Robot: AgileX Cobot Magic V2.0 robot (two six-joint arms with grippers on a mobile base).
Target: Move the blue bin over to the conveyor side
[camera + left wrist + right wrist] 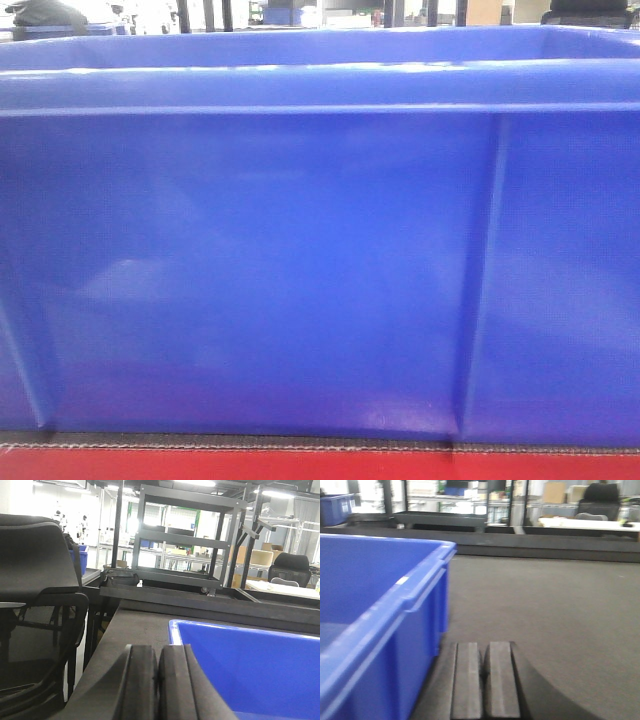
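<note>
Filling nearly the whole front-facing view, the blue bin (300, 300) shows one long glossy wall with raised vertical ribs and a thick rolled rim. It stands on a dark mat edge above a red strip (300, 466). Neither gripper appears here, and the bin's inside is hidden from this angle.

From the left wrist view, the left gripper (158, 680) sits low in the frame with its two dark pads pressed together, nothing between them. The bin's corner lies just beside it, to the right, resting on a dark grey tabletop (135, 625). This view also shows a black chair (35, 605) at the left and a dark metal shelf frame (185, 540) beyond the table.

From the right wrist view, the right gripper (484, 680) also has its pads closed against each other, holding nothing. The bin's other corner stands just to its left on the same grey surface. What shows of the bin's interior is bare blue plastic. Another blue crate (337, 507) sits far back at the left.
</note>
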